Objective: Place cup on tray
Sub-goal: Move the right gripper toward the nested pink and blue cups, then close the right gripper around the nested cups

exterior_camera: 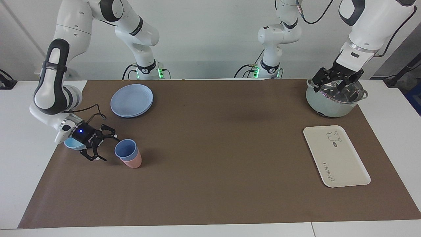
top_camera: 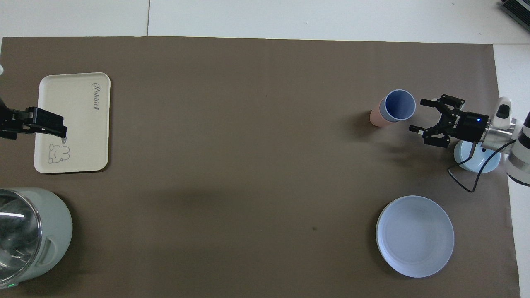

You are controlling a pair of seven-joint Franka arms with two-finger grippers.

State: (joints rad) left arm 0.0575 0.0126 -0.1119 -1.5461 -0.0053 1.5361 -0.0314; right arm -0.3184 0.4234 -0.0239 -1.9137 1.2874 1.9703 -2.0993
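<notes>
Cup (exterior_camera: 125, 148), the periwinkle-blue tumbler, sits nested inside a pink cup (exterior_camera: 133, 162) of the same shape near the right arm's end of the brown table mat (exterior_camera: 210, 184), standing upright and well apart from where it has to go. Reading the facing view from its left: the right gripper (exterior_camera: 104, 147) hangs low and turned sideways just beside the tumbler, over the mat, fingers spread wide and holding nothing, one fingertip close to the blue rim but apparently not touching; that sideways pose looks meant to take the tumbler by its wall. Under its wrist lies a shallow light-blue bowl (exterior_camera: 73, 144), and a round blue plate (exterior_camera: 132, 100) lies nearer to the robots. Lifting only the blue tumbler may drag the pink one along, since they are nested. At the left arm's end lies the cream tray (exterior_camera: 335, 157) with its bear drawing, bare, and nearer to the robots a pale-green pot (exterior_camera: 329, 103). The left gripper (exterior_camera: 331, 84) waits high over the tray, fingers open and empty.
</notes>
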